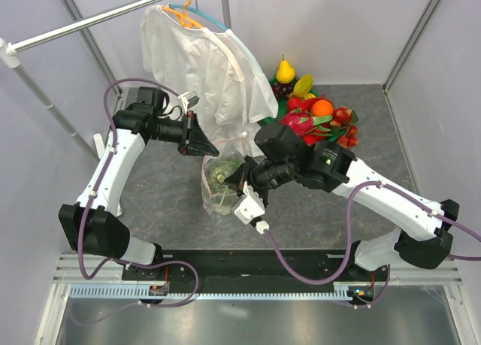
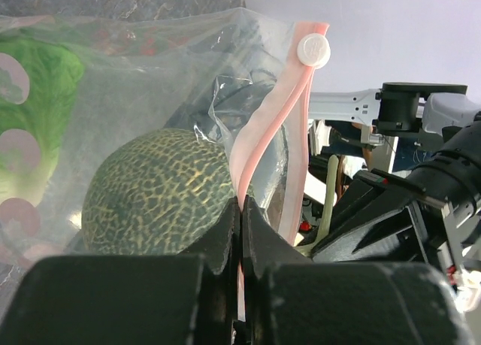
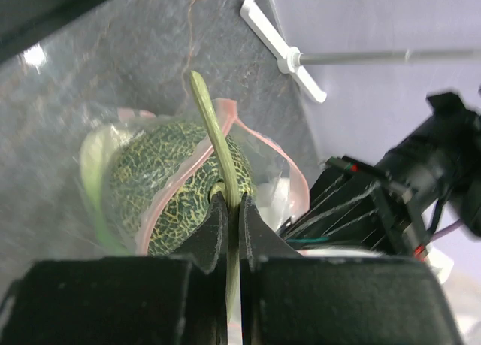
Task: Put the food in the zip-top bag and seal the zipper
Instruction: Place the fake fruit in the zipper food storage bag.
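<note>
The clear zip-top bag (image 1: 220,186) stands upright mid-table, its mouth open. My left gripper (image 2: 240,207) is shut on the pink zipper (image 2: 259,134) strip at the bag's rim; the white tab (image 2: 313,50) sits at the strip's top end. Inside the bag lie a netted melon (image 2: 158,195) and green lettuce (image 2: 34,112). My right gripper (image 3: 234,207) is shut on a long pale green bean (image 3: 213,123), with the melon (image 3: 176,183) resting inside the pink-rimmed bag. In the top view the left gripper (image 1: 198,142) and right gripper (image 1: 234,181) flank the bag.
More food (image 1: 319,118) is piled at the back right: pear, banana, orange, dragon fruit, strawberries. A white shirt (image 1: 203,67) hangs on a hanger from the rail (image 1: 90,22), just behind the bag. The rack's white foot (image 3: 284,53) rests on the grey tabletop.
</note>
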### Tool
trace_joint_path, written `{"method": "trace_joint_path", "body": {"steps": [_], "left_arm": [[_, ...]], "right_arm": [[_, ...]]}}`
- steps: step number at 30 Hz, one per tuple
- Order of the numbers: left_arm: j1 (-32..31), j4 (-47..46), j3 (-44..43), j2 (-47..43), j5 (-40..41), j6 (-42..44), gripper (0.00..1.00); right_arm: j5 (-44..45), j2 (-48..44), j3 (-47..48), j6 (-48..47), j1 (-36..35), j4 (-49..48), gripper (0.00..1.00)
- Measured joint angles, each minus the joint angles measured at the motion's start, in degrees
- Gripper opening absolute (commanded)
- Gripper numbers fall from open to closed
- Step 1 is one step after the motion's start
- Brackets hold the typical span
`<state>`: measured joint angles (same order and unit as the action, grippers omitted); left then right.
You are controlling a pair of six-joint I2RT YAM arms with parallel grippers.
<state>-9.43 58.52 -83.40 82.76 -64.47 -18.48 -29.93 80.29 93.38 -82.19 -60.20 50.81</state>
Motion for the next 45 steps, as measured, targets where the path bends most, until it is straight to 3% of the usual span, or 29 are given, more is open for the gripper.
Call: {"method": "trace_joint_path", "body": {"steps": [5,10,18,29,32,36,39,45], "left_arm": [[-0.2,0.02,0.24,0.0,-0.02,0.2,0.02],[-0.28,0.11,0.72,0.0,-0.04,0.48,0.02],[-0.57,0.15,1.4,-0.5,-0.07,1.64,0.02],[-1.05,0.15,1.4,-1.18,-0.09,2.12,0.02],[-1.05,0.15,1.4,-1.55,-0.09,2.12,0.02],[-1.05,0.15,1.4,-1.92,-0.11,2.12,0.02],[-1.05,0.15,1.4,-1.92,-0.11,2.12,0.02],[-1.05,0.35,1.14,-1.92,0.42,2.12,0.02]], "right_arm": [[3.32,1.97,0.63,-16.74,-0.52,4.42,0.0],[5.03,4.39,0.66,-23.98,-0.55,4.55,0.0],[3.78,9.51,11.78,-8.55,-0.28,2.47,0.0],[-0.39,8.59,9.18,3.43,3.15,2.4,0.0],[-0.85,8.57,8.26,3.8,4.07,2.08,0.11],[-1.14,8.59,6.08,4.13,4.48,0.55,0.7],[-1.07,8.57,5.9,5.4,4.48,-0.42,0.78],[0.0,6.27,4.9,11.52,4.46,-2.62,0.82]]}}
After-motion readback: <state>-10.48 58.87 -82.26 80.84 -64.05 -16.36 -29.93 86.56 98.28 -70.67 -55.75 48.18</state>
